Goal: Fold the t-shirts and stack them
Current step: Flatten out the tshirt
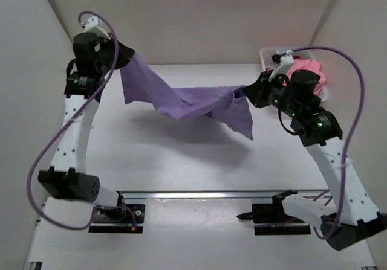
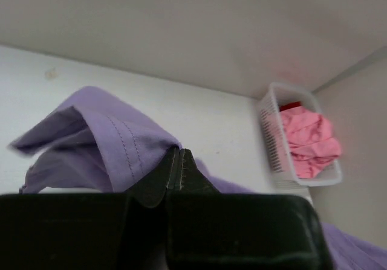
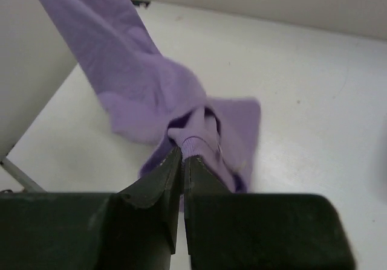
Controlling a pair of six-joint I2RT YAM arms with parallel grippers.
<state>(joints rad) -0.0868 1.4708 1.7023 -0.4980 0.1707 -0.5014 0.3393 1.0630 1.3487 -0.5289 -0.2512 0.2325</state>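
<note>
You have the white table [image 1: 181, 167] beneath a lavender t-shirt [image 1: 181, 104], which hangs stretched in the air between both arms, its middle sagging above the surface. At the far right corner, the white basket [image 2: 272, 138] holds the pink t-shirt [image 2: 308, 140]. Your left gripper [image 2: 178, 152] and right gripper [image 3: 181, 152] each have their jaws clamped on an end of the lavender fabric.
</note>
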